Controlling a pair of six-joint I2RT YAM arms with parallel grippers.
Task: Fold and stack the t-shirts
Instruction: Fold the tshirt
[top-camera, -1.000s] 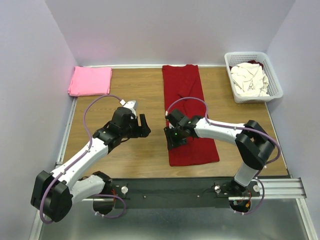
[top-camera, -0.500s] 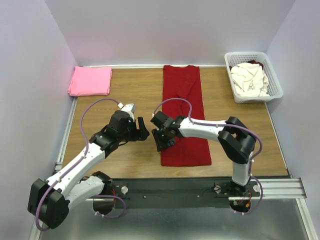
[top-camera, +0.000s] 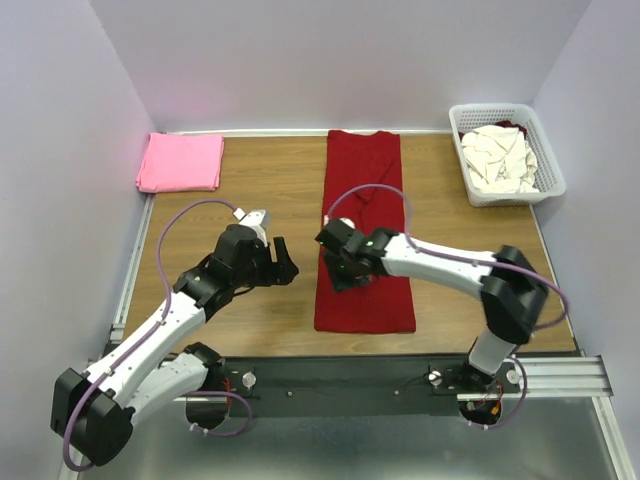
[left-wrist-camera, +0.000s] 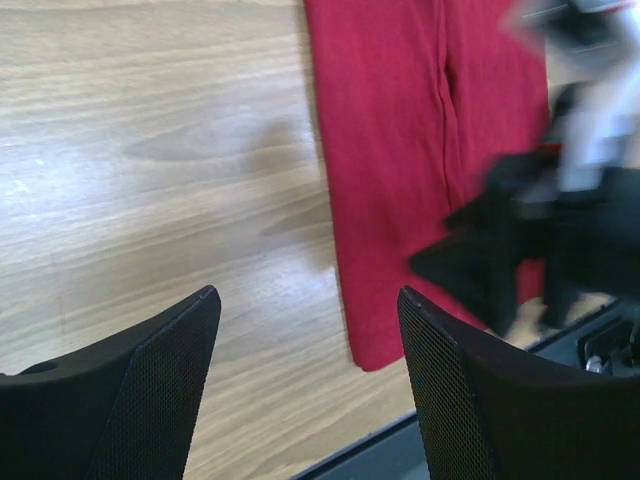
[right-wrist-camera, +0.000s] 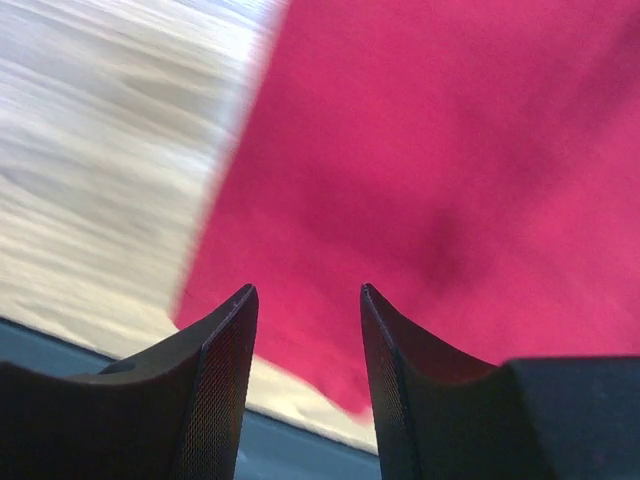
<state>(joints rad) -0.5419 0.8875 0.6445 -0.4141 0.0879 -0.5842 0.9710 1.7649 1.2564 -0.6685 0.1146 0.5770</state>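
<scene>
Your red shirt (top-camera: 365, 305) lies half-folded; left gripper (left-wrist-camera: 307, 293) and right gripper (right-wrist-camera: 306, 288) hang released, so I'd take its near-edge corners next

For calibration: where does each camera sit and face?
Top external: above and behind, looking down at the table; left arm and right arm show.
Left wrist: on the left arm, facing the dark red t-shirt past the open left end effector.
Right wrist: low over that shirt; open right end effector.
Shared: the shirt's near left corner.
</scene>
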